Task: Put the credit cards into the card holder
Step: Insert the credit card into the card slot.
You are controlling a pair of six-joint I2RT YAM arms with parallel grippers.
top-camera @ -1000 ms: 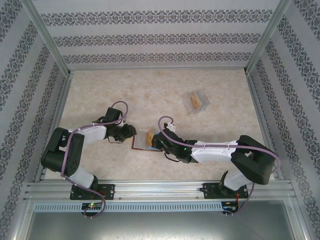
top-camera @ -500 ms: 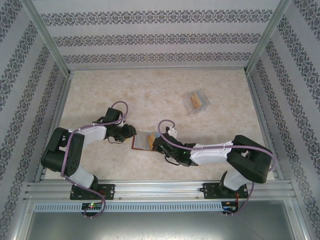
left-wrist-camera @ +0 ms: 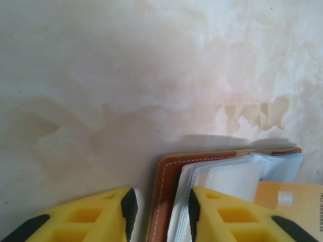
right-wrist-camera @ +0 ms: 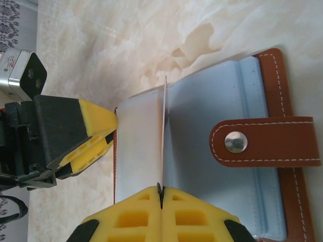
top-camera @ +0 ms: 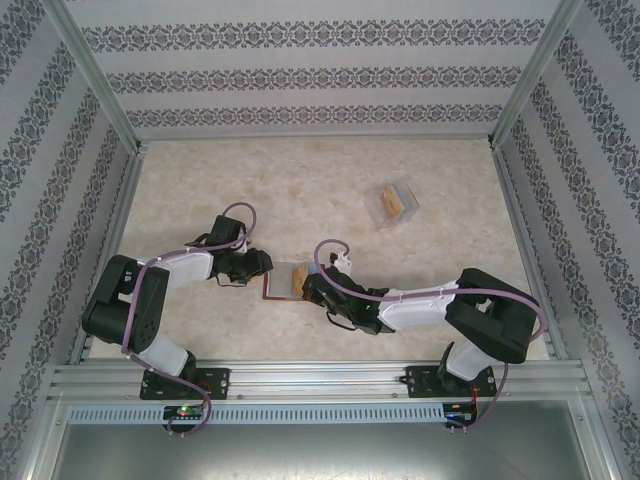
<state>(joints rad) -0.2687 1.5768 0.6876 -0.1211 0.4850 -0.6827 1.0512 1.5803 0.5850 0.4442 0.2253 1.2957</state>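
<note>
The card holder [top-camera: 280,284] lies open on the table between both arms, reddish-brown leather [left-wrist-camera: 169,176] with a blue-grey inside [right-wrist-camera: 212,101] and a snap strap [right-wrist-camera: 235,142]. My left gripper [top-camera: 263,264] is part open around its left edge, leather and clear sleeves [left-wrist-camera: 237,174] between the pads [left-wrist-camera: 159,206]. My right gripper [right-wrist-camera: 161,190] is shut on an orange credit card [left-wrist-camera: 292,199]. In the right wrist view the card [right-wrist-camera: 163,136] is edge-on, standing between a pale sleeve and the blue-grey lining. From above, the right gripper [top-camera: 306,288] sits at the holder's right side.
A clear plastic box [top-camera: 393,203] with an orange card inside lies far right of the holder. Patterned walls and metal rails [top-camera: 110,250] bound the marble-look table. The left gripper's fingers [right-wrist-camera: 96,126] sit close beside the held card.
The right arm has moved down a little, carrying the card lower over the card holder. The left arm has stayed still.
</note>
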